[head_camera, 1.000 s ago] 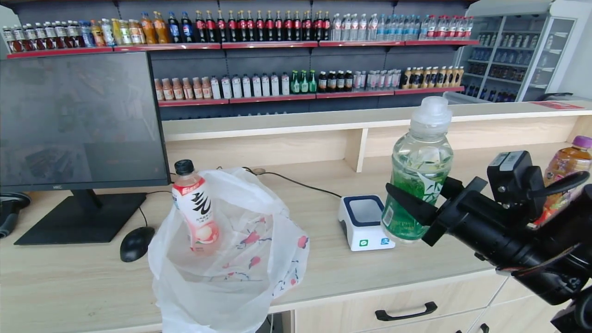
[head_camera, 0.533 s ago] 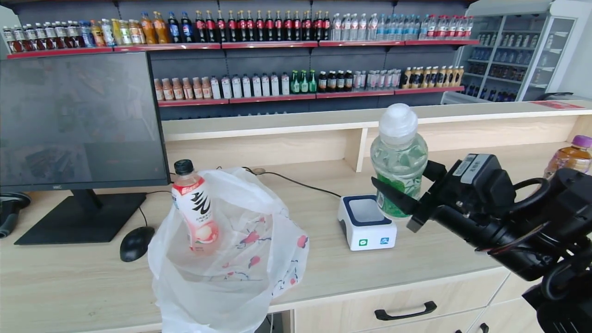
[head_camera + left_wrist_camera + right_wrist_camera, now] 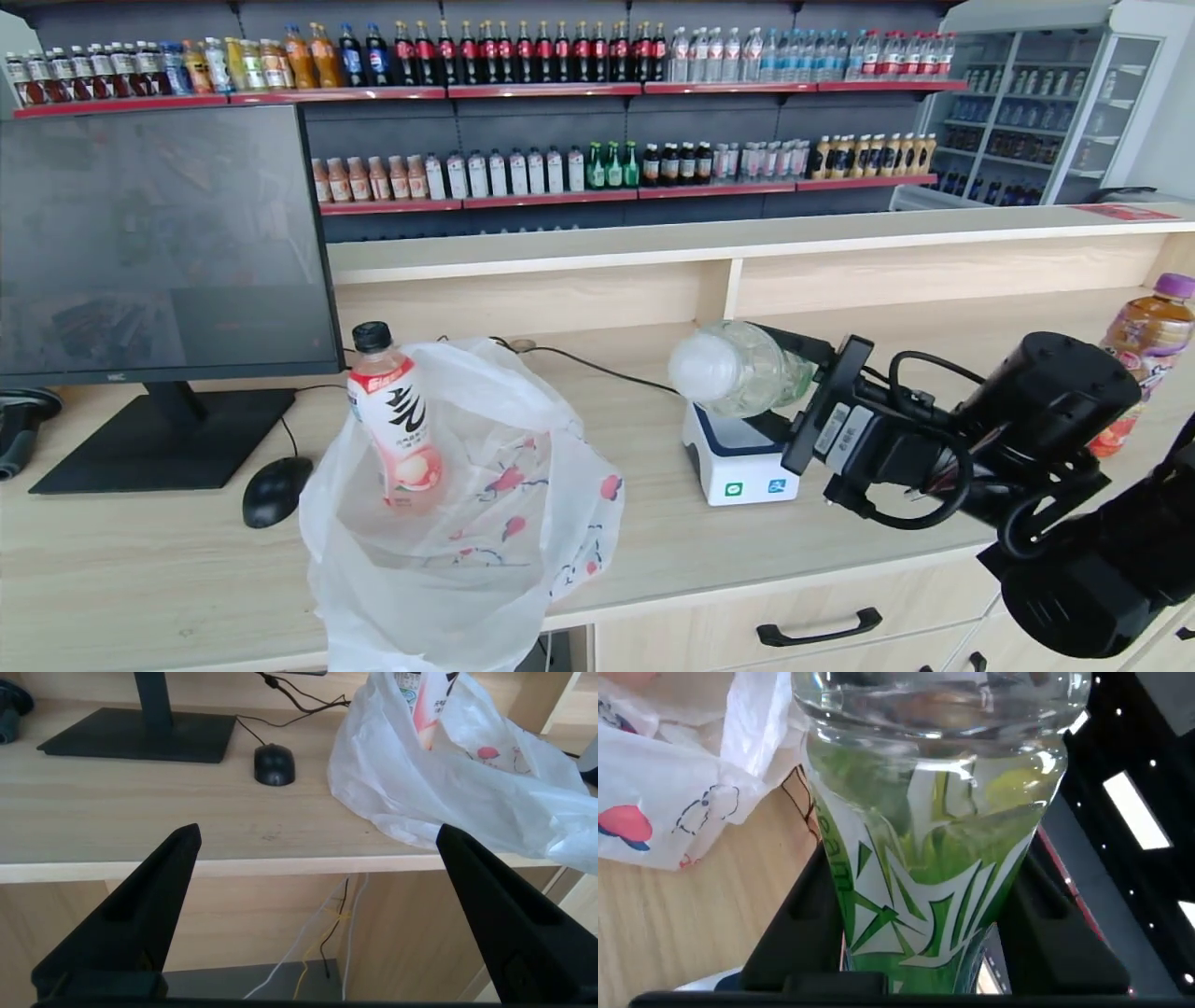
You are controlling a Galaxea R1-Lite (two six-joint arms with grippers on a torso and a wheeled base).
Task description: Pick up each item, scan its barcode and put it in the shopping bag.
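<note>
1. Presently, green bottle (image 3: 747, 369): clear, green leaf label, pale cap. It is held off the counter (image 3: 140, 560), lying roughly level with the cap toward the bag, directly above the scanner. The right wrist view (image 3: 934, 859) shows it between two black fingers (image 3: 794, 924).
2. Right gripper (image 3: 789, 373): clamped on the green bottle's labelled body, one finger on each side. The arm comes in from the counter's right end.
3. Scanner (image 3: 738, 453): white box with a dark window on top, standing on the counter just right of the bag. Whether the bottle touches it cannot be told.
4. Bag (image 3: 467, 523): thin white plastic with a red print, mouth agape, slumped at the counter's front edge and hanging over it.
5. White bottle (image 3: 392, 420): black cap, red-and-white label, upright inside the bag at its left side.
6. Left gripper (image 3: 318, 905): fingers spread wide and grasping nothing, hanging in front of the counter edge, roughly level with the top.
7. Purple-capped bottle (image 3: 1144, 355): amber drink, upright on the counter at far right, behind the right arm.
8. Monitor (image 3: 159, 243): dark screen on a flat stand, at the counter's left.
9. Mouse (image 3: 275, 490): black, between the monitor stand and the bag.
10. Cable (image 3: 597, 369): black, running along the counter behind the bag toward the scanner.
11. Shelves (image 3: 560, 56): rows of drink bottles on the back wall.
</note>
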